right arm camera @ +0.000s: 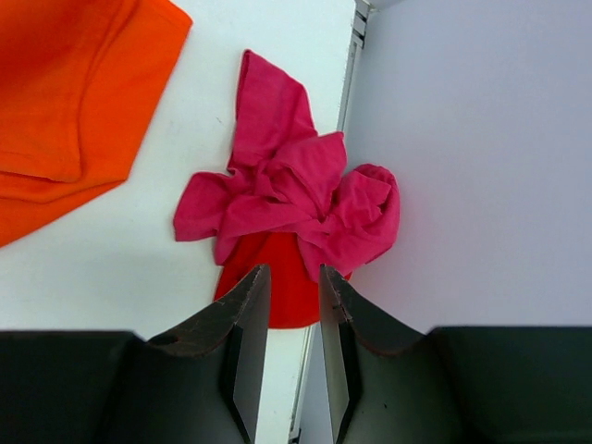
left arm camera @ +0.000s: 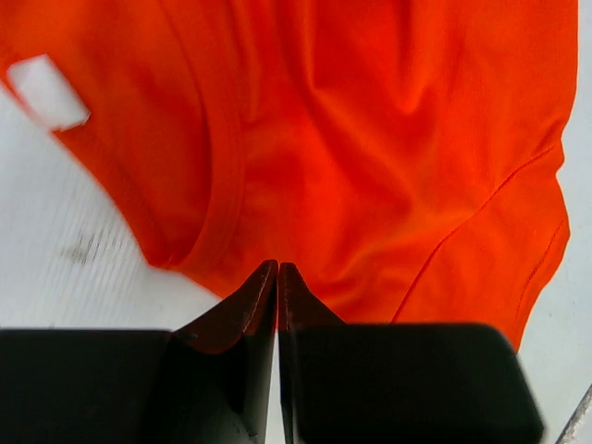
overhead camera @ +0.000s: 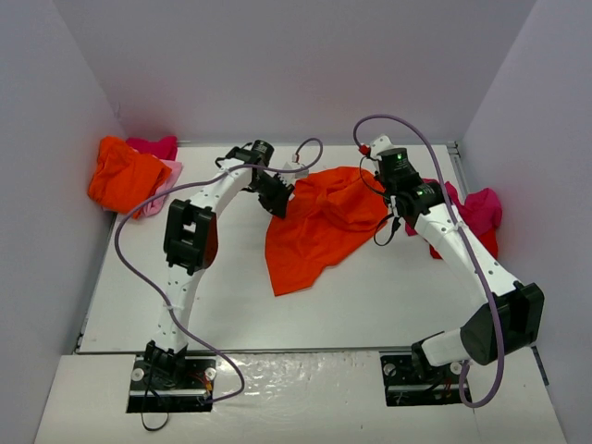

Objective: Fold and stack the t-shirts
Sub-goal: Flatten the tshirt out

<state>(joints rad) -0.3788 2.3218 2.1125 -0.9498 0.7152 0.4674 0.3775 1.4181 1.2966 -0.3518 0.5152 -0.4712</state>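
Lying across the middle of the white table [overhead camera: 388, 296], the spread orange t-shirt [overhead camera: 319, 227] serves as the landmark. Its long axis runs on a slant, from a flat hem corner at the near left to a rumpled, gathered end at the far right.

Well to its left and farther back sits a heap against the wall: a bunched orange t-shirt [overhead camera: 125, 176], a pale pink t-shirt [overhead camera: 165, 185] peeping out on the side nearest the landmark, and a magenta t-shirt [overhead camera: 155, 146] behind both.

At the landmark's far left edge is the left gripper [left arm camera: 277, 270], clenched, its fingertips pressed together just over the cloth's border. No fabric is nipped between them. Just ahead of it the neck band curves, with a white label [left arm camera: 51, 92] at the opening.

Beyond the landmark's right end, the right gripper [right arm camera: 291, 270] is released, its jaws parted with nothing between them. A strip of bare table separates the landmark from a knotted magenta t-shirt [right arm camera: 296, 199], which lies on a red t-shirt [right arm camera: 282, 287] close against the right wall.
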